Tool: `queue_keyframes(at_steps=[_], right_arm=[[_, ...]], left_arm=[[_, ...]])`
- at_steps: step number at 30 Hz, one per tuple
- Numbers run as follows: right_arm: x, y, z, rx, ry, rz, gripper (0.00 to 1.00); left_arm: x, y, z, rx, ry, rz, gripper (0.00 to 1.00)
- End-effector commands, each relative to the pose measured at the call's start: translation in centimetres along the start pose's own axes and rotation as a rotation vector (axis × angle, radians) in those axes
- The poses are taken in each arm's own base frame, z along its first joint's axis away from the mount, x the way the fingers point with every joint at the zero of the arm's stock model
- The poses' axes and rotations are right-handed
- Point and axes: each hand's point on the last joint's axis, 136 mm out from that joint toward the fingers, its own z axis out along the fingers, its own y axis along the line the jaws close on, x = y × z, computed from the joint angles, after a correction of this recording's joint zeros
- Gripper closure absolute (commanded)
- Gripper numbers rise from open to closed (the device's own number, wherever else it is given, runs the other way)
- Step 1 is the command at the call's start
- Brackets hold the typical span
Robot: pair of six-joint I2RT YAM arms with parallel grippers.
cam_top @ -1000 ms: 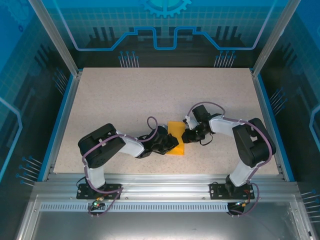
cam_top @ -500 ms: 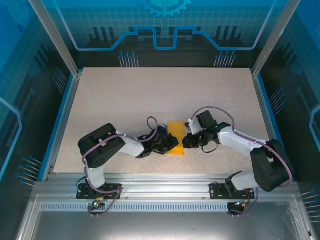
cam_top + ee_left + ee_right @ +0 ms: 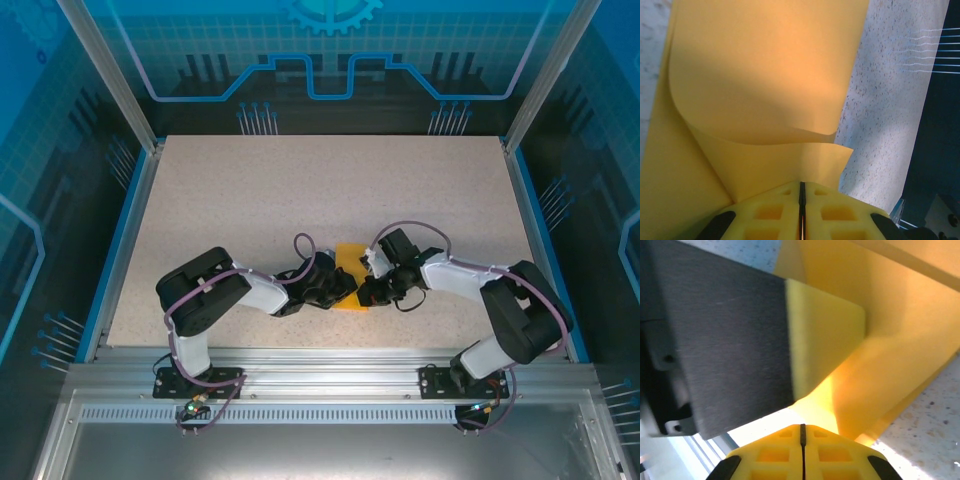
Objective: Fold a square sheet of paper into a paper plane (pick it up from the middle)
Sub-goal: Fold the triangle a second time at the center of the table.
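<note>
Landmark = left gripper [image 3: 344, 286].

- Paper [image 3: 350, 258] lies on the table [image 3: 300, 190], touching the left gripper. It runs from just nearside of it to a little past it on the far side.
- Right gripper [image 3: 368, 292] is across the paper from the left gripper, almost tip to tip with it.
- Left wrist view: left gripper [image 3: 801, 189] is clenched, no gap at the seam. Paper [image 3: 765, 75] is doubled over, with the top layer bowed in a loose curve, not creased flat. Both layers run in to the tips. Can't tell whether a layer is nipped or just pushed down.
- Right wrist view: right gripper [image 3: 802, 432] is clenched too. Paper [image 3: 900, 350] makes a bright fold just beyond its tips, not between them, so it looks to be grasping nothing. A dark finger [image 3: 730, 340] with a yellow pad sits just ahead against the paper, probably the left gripper's.

Risks from here:
- The flap is springy. If the left claw lets go before the crease is pressed, it unrolls and the fold is lost.
- Both claws are crowded onto one spot. Fingers could clash, or the right one could drag the sheet out of the left, giving a tear or a skewed crease.
- Edge alignment isn't checkable from these views. Flattening now could lock in a crooked centre line and a lopsided plane.
- The thin sheet may skate on the table under a sideways push.
</note>
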Motion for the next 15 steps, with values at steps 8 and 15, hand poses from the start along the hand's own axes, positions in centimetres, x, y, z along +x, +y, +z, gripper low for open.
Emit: queue_keyframes(at_steps=[8,15], right_arm=[[-0.1,-2.6,0.0,0.098,0.005,0.059,0.93],[0.8,-3.3,0.6,0.091,0.044,0.102,0.93]], left_arm=[[0.3,0.6,-0.1,-0.021,0.000,0.007,0.88],[0.2,0.6,0.0,-0.023,-0.001,0.005,0.88]])
